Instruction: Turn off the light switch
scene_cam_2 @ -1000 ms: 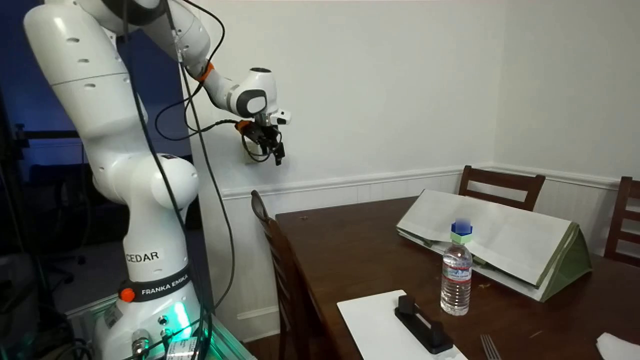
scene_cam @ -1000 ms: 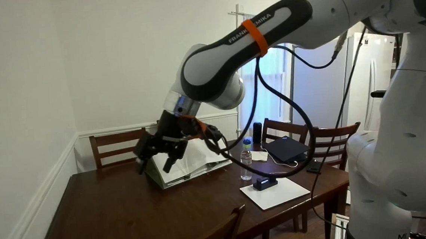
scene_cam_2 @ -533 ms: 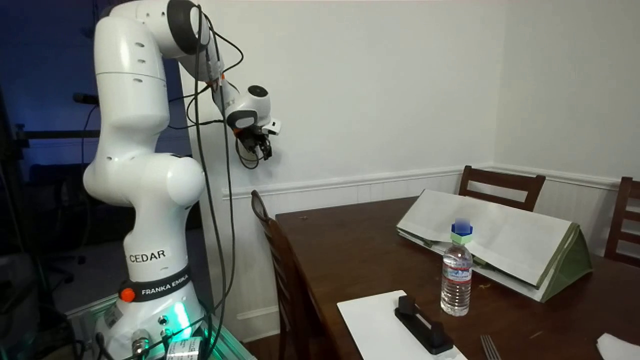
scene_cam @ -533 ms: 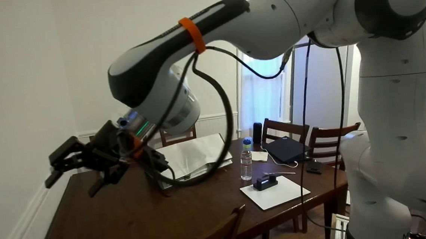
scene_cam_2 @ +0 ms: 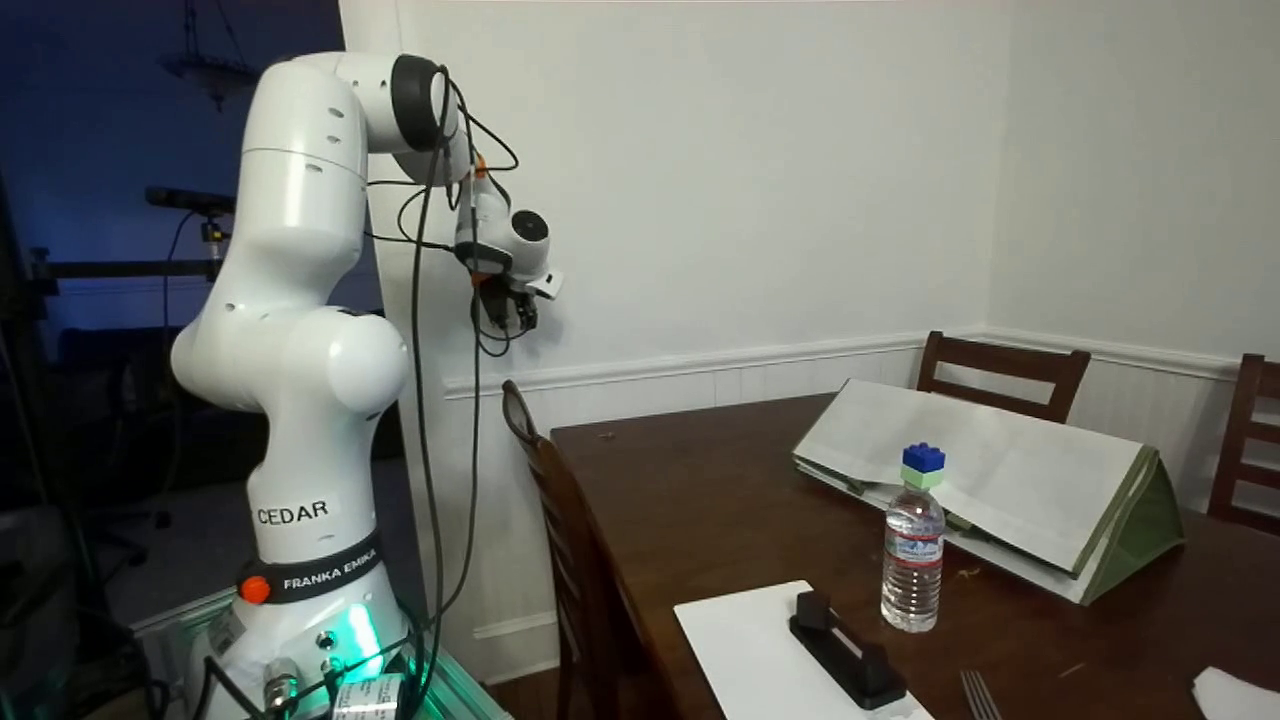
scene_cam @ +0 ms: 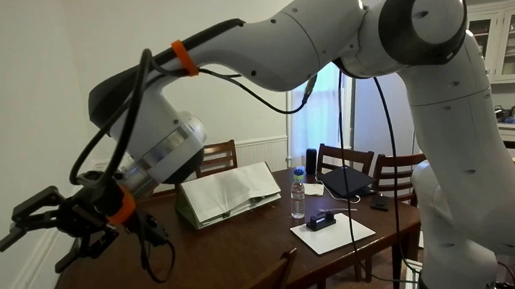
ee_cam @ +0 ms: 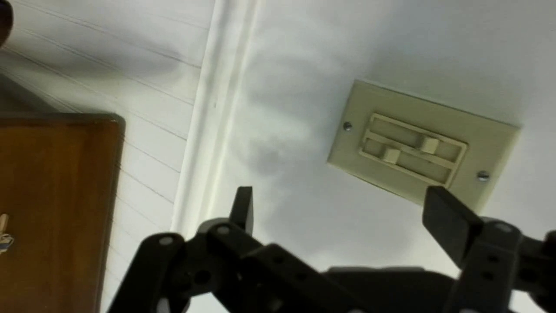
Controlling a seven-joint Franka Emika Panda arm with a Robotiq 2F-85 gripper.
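Note:
A beige light switch plate (ee_cam: 482, 143) is on the white wall in the wrist view, right of centre. It has two small sliders, an upper slider (ee_cam: 430, 145) and a lower slider (ee_cam: 391, 155), standing at different places along their slots. My gripper (ee_cam: 339, 206) is open and empty, its fingers spread wide. The right finger (ee_cam: 451, 224) overlaps the plate's lower edge in the wrist view; I cannot tell that it touches. The gripper is near the wall in both exterior views (scene_cam: 38, 250) (scene_cam_2: 515, 315). I cannot make out the switch in the exterior views.
A chair rail moulding (ee_cam: 213, 117) runs along the wall left of the switch. A brown table (scene_cam_2: 700, 480) bears a water bottle (scene_cam_2: 912, 565), a white and green stand (scene_cam_2: 980, 470) and a white board (scene_cam_2: 740, 640) with a black holder. A chair (scene_cam_2: 560, 520) stands by the wall.
The arm has swung so that the gripper moved left and towards the camera in an exterior view, closer along the wall. Its elbow is now lower. The fingers stay open.

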